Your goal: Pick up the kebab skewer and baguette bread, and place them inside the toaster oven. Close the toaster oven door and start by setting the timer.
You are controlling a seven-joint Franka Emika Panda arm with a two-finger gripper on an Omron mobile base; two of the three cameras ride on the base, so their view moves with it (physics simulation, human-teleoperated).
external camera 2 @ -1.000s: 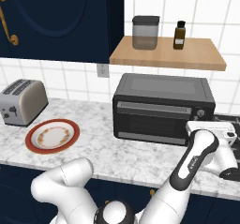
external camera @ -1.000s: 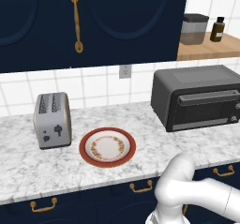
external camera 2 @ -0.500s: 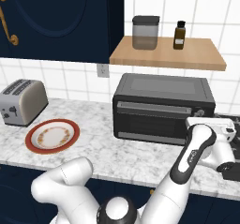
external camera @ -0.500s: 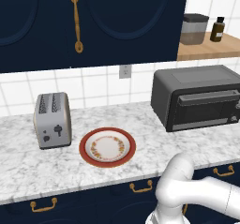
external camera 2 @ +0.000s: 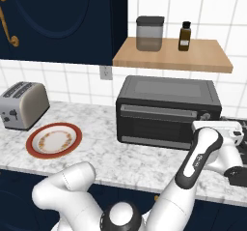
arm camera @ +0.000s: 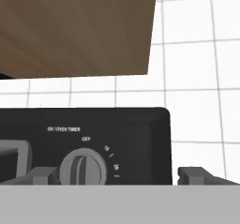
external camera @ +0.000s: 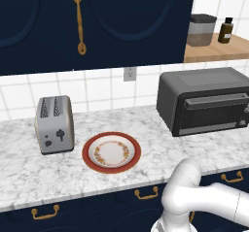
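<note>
Ovens: one toaster oven (external camera: 206, 102) | plates: one plate (external camera: 111, 152) | dials: perhaps one timer dial (arm camera: 84, 168)

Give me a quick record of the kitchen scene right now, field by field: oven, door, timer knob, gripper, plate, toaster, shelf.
toaster oven: dark grey box on the marble counter, under the wooden shelf
toaster oven door: shut, bar handle along its top edge
timer knob: grey dial, ridge upright, pointing near OFF
gripper: open, facing the oven's control panel, one finger beside the knob
plate: red-rimmed, nothing on it
toaster: silver, two-slot, left of the plate
shelf items: lidded jar, brown bottle
</note>
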